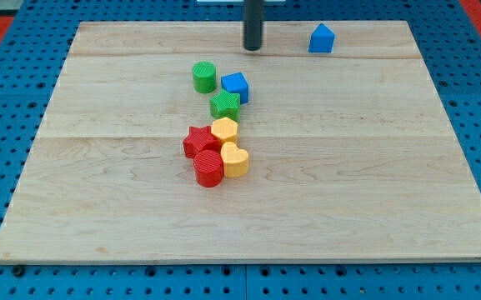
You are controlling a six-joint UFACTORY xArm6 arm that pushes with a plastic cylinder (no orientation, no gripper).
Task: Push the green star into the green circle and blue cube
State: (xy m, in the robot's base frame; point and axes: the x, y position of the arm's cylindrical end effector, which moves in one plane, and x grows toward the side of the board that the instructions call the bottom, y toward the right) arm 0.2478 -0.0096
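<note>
Since the green star (pixel 225 105) already touches the blue cube (pixel 235 87) beside the green circle (pixel 204 77), my tip (pixel 252 47) stands far back, holding nothing.

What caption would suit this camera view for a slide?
My tip rests near the view's top, apart from the green star, which sits just below the green circle and blue cube.
</note>
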